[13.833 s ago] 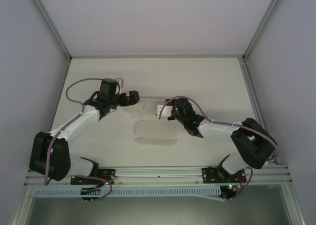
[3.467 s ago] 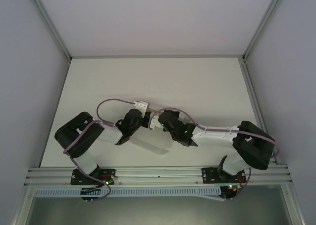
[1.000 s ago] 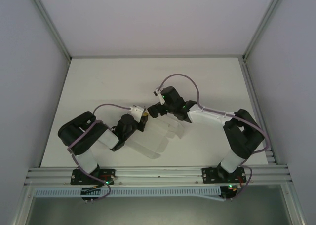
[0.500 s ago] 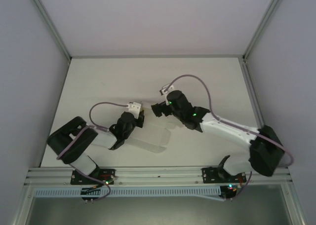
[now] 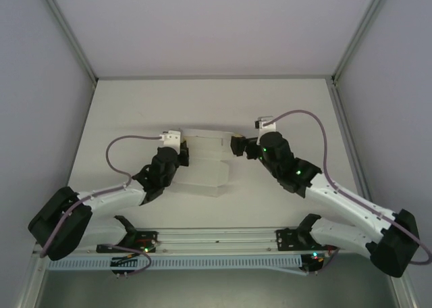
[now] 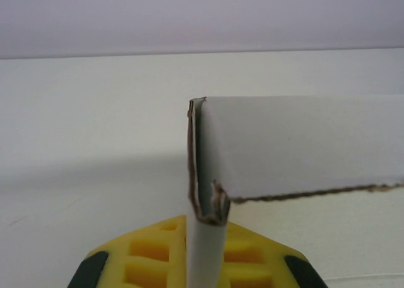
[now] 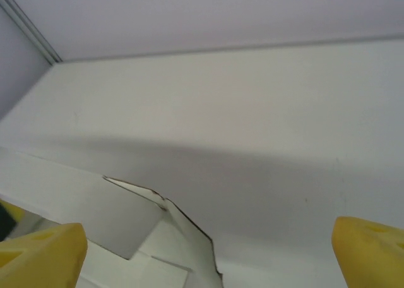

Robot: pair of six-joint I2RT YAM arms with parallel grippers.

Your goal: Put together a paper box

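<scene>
A partly folded white paper box (image 5: 206,167) lies near the middle of the white tabletop (image 5: 135,109). The left arm's fingers (image 5: 182,158) are closed on its left edge, while the right arm's fingers (image 5: 236,146) sit just beside its upper right corner.

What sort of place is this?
Likely a small lab test cell: a white table walled by plain panels, left arm and right arm bolted to a metal rail, handling a paper box.

Left fingers (image 6: 145,259) pinched together; right fingers (image 7: 41,253) spread wide.
</scene>
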